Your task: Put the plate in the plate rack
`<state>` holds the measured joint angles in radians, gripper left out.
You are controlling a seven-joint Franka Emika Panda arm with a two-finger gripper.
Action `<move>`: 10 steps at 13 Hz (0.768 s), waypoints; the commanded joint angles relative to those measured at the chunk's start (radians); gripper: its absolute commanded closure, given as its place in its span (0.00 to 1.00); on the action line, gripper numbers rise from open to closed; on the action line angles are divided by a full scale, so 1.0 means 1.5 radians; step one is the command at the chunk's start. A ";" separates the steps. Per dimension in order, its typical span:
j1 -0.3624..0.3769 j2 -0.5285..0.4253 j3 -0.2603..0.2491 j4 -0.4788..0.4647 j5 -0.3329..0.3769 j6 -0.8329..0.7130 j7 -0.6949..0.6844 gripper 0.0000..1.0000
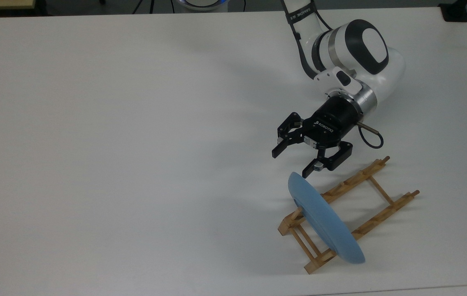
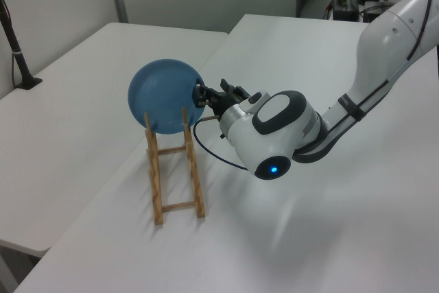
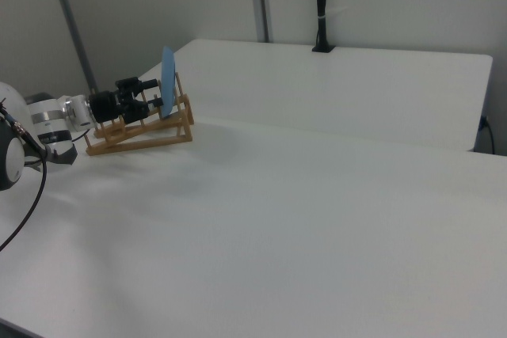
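Black two-finger gripper on the white robot arm is hanging with its fingers spread wide, holding nothing. "ROBOTIQ" is reading in white on the gripper body; a black strap on the arm's upper link is carrying white lettering, too small to make out. In the top view the lower fingertip is sitting just beside the upper rim of the round light-blue plate, with a slim gap showing.

The plate is standing on edge in the small light-brown wooden plate rack, slotted near the rack's end toward the top view's lower left. It is leaning a little, blue underside turned toward the top view's left. In the left view its round face is showing behind the two rails, the gripper just at its right edge. In the right view the plate is presenting almost edge-on, nearly upright.

The rack's long axis is running from the top view's lower left up to the right, lying on the white surface.
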<state>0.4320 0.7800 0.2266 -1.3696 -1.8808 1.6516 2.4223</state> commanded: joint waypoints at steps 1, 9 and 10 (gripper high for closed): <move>0.008 -0.017 0.001 0.016 0.001 -0.009 0.009 0.00; -0.023 -0.174 0.011 0.015 0.200 0.068 -0.057 0.00; -0.036 -0.211 0.011 0.011 0.263 0.096 -0.099 0.00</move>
<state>0.4244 0.5875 0.2380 -1.3100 -1.6478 1.6963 2.3801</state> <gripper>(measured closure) 0.000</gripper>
